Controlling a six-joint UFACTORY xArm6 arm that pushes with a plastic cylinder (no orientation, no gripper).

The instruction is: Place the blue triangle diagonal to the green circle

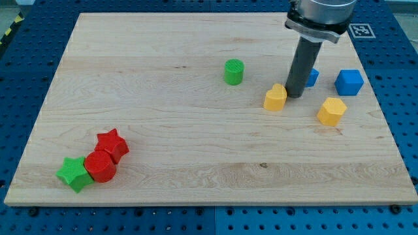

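Camera view shows the wooden desk (196, 150) with the dark rod coming down in the upper right of the frame; my tip (294, 96) is set just right of a yellow block (275, 97), seemingly touching or nearly touching it; no jaws are fitted to this arm, so nothing can be released or clenched. The blue triangle (313, 78) is mostly hidden behind the rod, only a small blue part being seen just to the rod's right, above and right of my tip; its shape cannot be confirmed from what shows. The green circle (234, 71) stands well apart to the left, at about the same height in the frame. The coming move is judged to turn on this: the triangle lies on the far side of the rod from the circle, so my tip would first have to be brought round to the triangle's right or upper right before it could be pushed leftward towards a spot diagonal to the circle.
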